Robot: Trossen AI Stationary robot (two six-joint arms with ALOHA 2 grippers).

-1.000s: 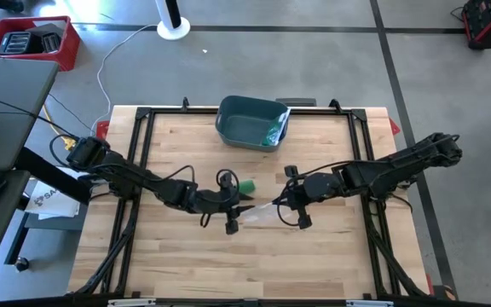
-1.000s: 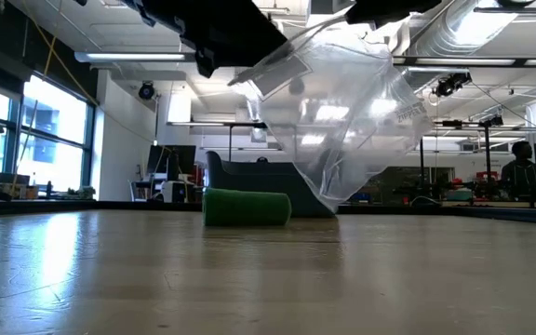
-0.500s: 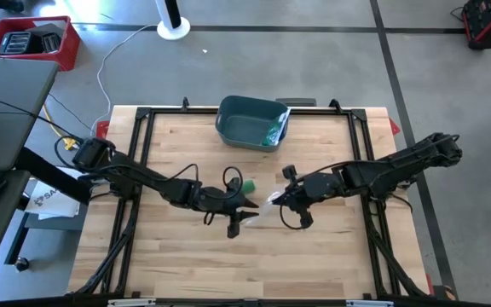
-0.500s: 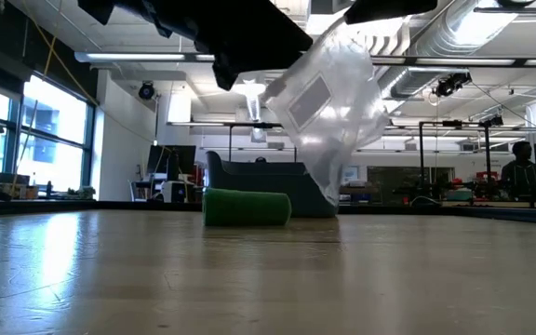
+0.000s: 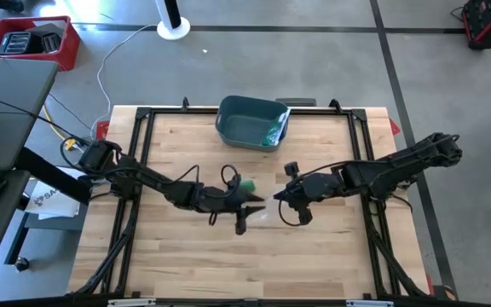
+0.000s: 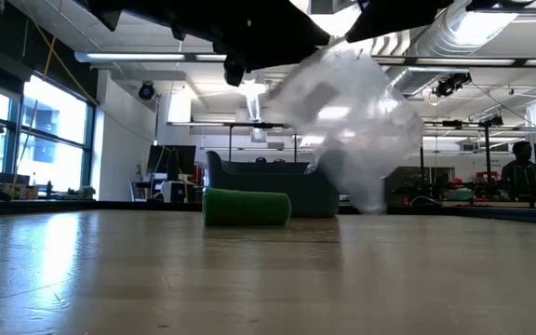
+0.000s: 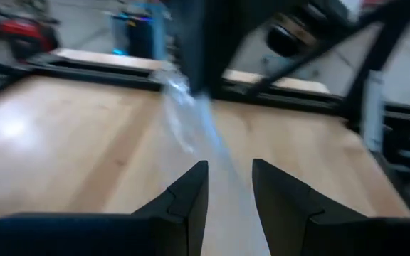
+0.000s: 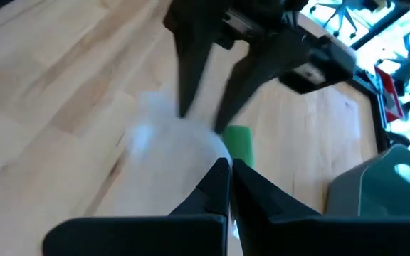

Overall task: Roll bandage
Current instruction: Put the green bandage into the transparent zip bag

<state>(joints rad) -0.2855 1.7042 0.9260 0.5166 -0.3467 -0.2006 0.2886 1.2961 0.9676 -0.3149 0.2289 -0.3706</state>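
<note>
Two dark arms meet over the middle of the wooden counter. The right pincer is clenched on a clear plastic bag, its fingers pressed together on the bag's top edge in the right wrist view. The bag hangs off the counter surface, blurred in the low view. The left pincer faces the right one from close by, its two fingers standing apart with a strip of the clear plastic between them; whether they touch the plastic I cannot tell.

The green bandage roll lies on its side on the counter, near the middle and a little toward the far edge, just beyond the left pincer, and no pincer touches it. In the low view the roll rests flat on the wood in front of a teal bin, which sits at the middle of the counter's far edge with something green inside near its right wall.
</note>
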